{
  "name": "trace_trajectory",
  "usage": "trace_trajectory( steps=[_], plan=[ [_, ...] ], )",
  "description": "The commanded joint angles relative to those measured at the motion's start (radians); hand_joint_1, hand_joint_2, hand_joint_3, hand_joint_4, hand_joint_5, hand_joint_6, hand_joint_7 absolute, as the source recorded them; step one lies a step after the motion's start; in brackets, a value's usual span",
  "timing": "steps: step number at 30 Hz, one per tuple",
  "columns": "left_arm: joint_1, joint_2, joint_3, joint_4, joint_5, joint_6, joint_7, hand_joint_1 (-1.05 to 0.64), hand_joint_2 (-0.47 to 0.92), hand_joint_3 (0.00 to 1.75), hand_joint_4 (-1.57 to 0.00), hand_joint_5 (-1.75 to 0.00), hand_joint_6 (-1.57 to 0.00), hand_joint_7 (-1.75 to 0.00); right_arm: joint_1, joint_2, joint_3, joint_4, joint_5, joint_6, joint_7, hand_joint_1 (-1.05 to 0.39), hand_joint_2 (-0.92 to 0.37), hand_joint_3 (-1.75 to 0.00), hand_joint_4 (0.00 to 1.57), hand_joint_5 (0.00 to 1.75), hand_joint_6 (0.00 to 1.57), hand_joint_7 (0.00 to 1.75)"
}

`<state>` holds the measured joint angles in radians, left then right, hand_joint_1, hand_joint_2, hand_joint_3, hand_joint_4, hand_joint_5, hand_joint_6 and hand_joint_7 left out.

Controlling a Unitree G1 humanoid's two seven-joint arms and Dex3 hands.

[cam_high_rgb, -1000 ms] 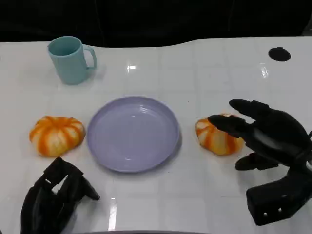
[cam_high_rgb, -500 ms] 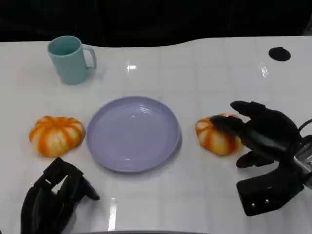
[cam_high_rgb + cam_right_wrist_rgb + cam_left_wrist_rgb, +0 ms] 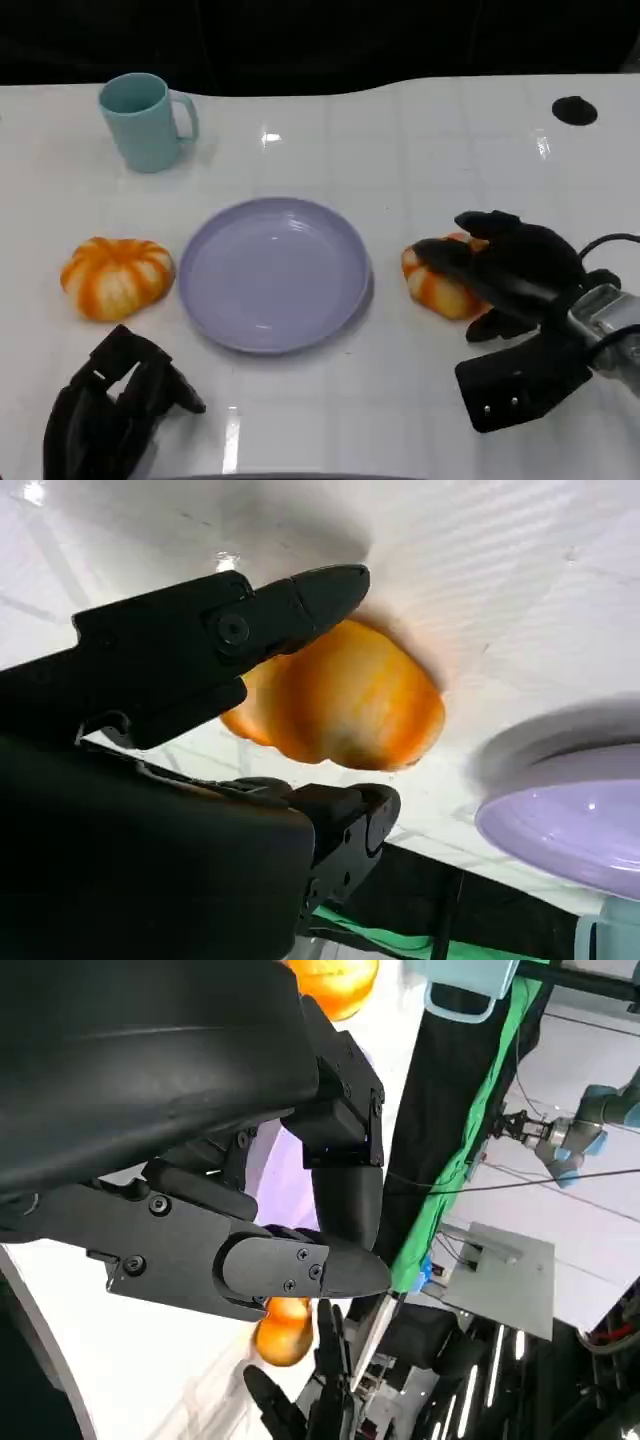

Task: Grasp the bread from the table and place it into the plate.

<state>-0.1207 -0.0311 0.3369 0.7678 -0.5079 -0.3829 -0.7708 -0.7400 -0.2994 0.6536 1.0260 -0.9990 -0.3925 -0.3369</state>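
Two orange-and-white striped breads lie on the white table, one on each side of the lilac plate (image 3: 275,275). My right hand (image 3: 520,265) reaches over the right bread (image 3: 437,285), with fingers lying across its top. In the right wrist view a fingertip (image 3: 335,585) touches this bread (image 3: 340,700) on one side and the thumb (image 3: 365,815) sits close to the opposite side; the bread rests on the table. The plate's rim (image 3: 570,820) shows beyond it. My left hand (image 3: 115,410) rests at the front left, holding nothing, just in front of the left bread (image 3: 116,276).
A teal cup (image 3: 145,122) stands at the back left, handle toward the right. A black round mark (image 3: 573,110) sits at the back right. The table's dark far edge runs behind both.
My right hand has slid left and its fingers have come further over the right bread. The bread, the plate and my left hand have not moved.
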Motion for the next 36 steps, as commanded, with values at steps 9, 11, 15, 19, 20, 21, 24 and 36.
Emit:
trace_trajectory(
  steps=[9, 11, 15, 19, 20, 21, 24, 36],
  plan=[
    [0.008, 0.010, 0.008, -0.003, -0.006, -0.012, -0.017, -0.60, 0.92, 0.23, -0.65, -1.75, -0.52, -1.52, -0.049, 0.059, 0.016, 0.122, 0.052, -0.028, -0.153, -0.30, -0.86, 0.00, 0.35, 0.49, 0.53, 0.06],
    [0.010, 0.010, 0.006, -0.005, -0.003, -0.013, -0.014, -0.60, 0.92, 0.23, -0.65, -1.75, -0.52, -1.52, -0.050, 0.062, 0.019, 0.135, 0.052, -0.040, -0.206, -0.27, -0.87, 0.00, 0.35, 0.76, 0.65, 0.08],
    [0.008, 0.010, 0.010, -0.002, -0.011, -0.011, -0.030, -0.59, 0.92, 0.24, -0.65, -1.75, -0.52, -1.50, -0.055, 0.064, 0.023, 0.159, 0.047, -0.096, -0.353, -0.18, -0.89, -0.01, 0.57, 1.01, 0.86, 0.17],
    [0.010, 0.010, 0.011, -0.007, -0.011, -0.004, -0.025, -0.59, 0.92, 0.24, -0.65, -1.75, -0.53, -1.48, -0.064, 0.062, 0.033, 0.184, 0.041, -0.163, -0.473, -0.12, -0.92, -0.04, 0.75, 1.34, 1.06, 0.32],
    [0.011, 0.010, 0.009, -0.008, -0.009, -0.008, -0.024, -0.59, 0.92, 0.24, -0.64, -1.75, -0.53, -1.47, -0.065, 0.063, 0.034, 0.190, 0.039, -0.180, -0.503, -0.08, -0.91, -0.16, 0.81, 1.58, 0.96, 0.87],
    [0.012, 0.010, 0.009, -0.008, -0.008, -0.010, -0.024, -0.59, 0.92, 0.25, -0.64, -1.75, -0.53, -1.47, -0.067, 0.063, 0.036, 0.195, 0.038, -0.192, -0.524, -0.07, -0.90, -0.22, 0.85, 1.66, 0.83, 1.26],
    [0.010, 0.010, 0.011, -0.004, -0.014, -0.008, -0.032, -0.58, 0.92, 0.25, -0.63, -1.75, -0.53, -1.46, -0.076, 0.063, 0.056, 0.209, 0.016, -0.209, -0.610, -0.07, -0.77, -0.57, 0.93, 1.74, 0.73, 1.69],
    [0.017, 0.009, 0.006, -0.023, -0.011, 0.009, -0.015, -0.59, 0.92, 0.24, -0.64, -1.75, -0.55, -1.46, -0.091, 0.064, 0.074, 0.227, 0.017, -0.241, -0.694, -0.13, -0.48, -1.06, 0.89, 1.75, 0.66, 1.75]
  ],
)
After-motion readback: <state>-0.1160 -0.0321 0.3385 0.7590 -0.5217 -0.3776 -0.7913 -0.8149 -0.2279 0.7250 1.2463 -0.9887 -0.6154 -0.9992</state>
